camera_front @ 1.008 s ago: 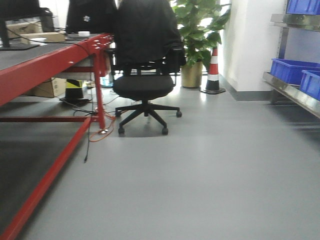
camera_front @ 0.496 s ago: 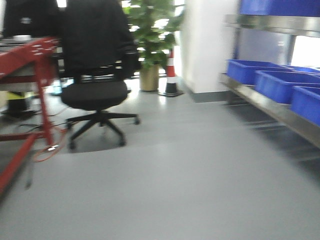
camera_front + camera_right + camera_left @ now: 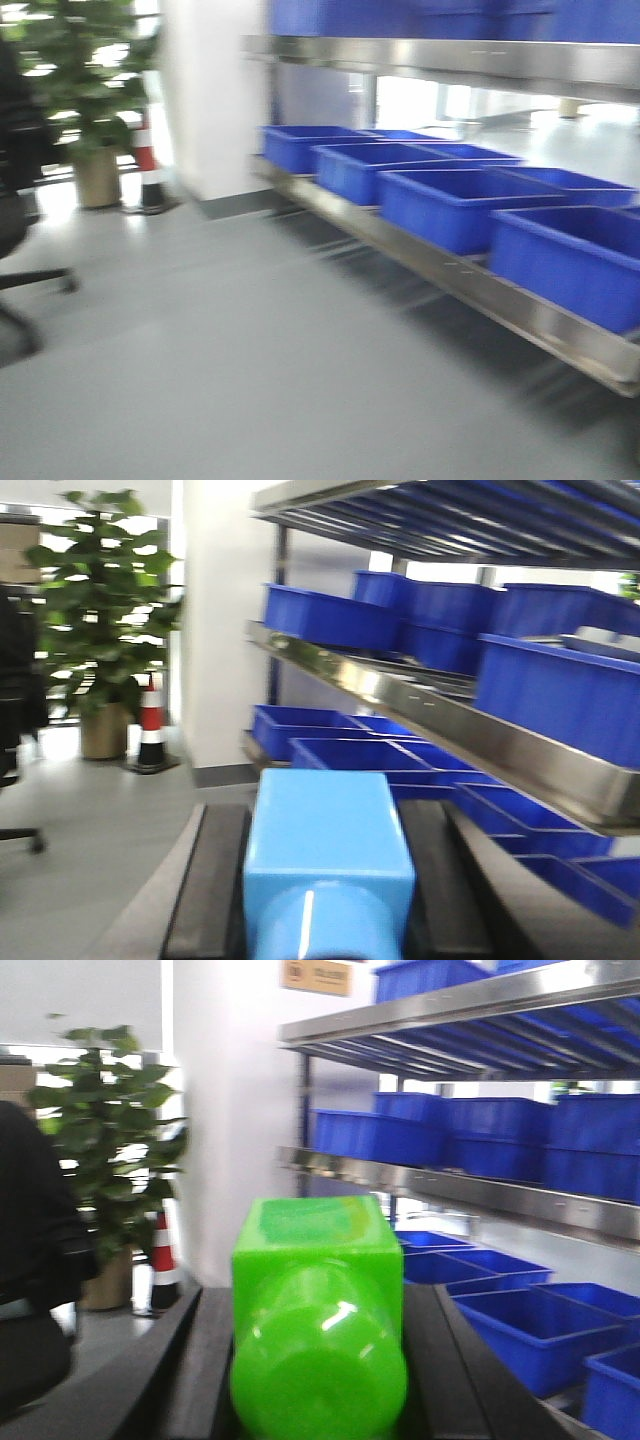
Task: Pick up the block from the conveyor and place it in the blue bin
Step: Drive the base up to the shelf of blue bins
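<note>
My left gripper point(image 3: 318, 1360) is shut on a bright green block point(image 3: 318, 1300) with a round stud facing the camera; its dark fingers point(image 3: 215, 1360) press both sides. My right gripper point(image 3: 325, 880) is shut on a light blue block point(image 3: 325, 850), held the same way between dark fingers point(image 3: 428, 870). Several blue bins point(image 3: 465, 205) stand in a row on a low steel shelf point(image 3: 480, 290) at the right of the front view; they also show in the left wrist view point(image 3: 525, 1325) and the right wrist view point(image 3: 350, 755). The conveyor is out of view.
More blue bins point(image 3: 420, 615) fill the upper shelves. A potted plant point(image 3: 90, 110) and a striped traffic cone point(image 3: 148, 170) stand by the white wall. A black office chair point(image 3: 15, 230) is at the far left. Grey floor point(image 3: 250, 360) lies ahead.
The front view has swung right: the red-framed table and chair have slid off to the left, and the shelf of blue bins has come into full view, nearer.
</note>
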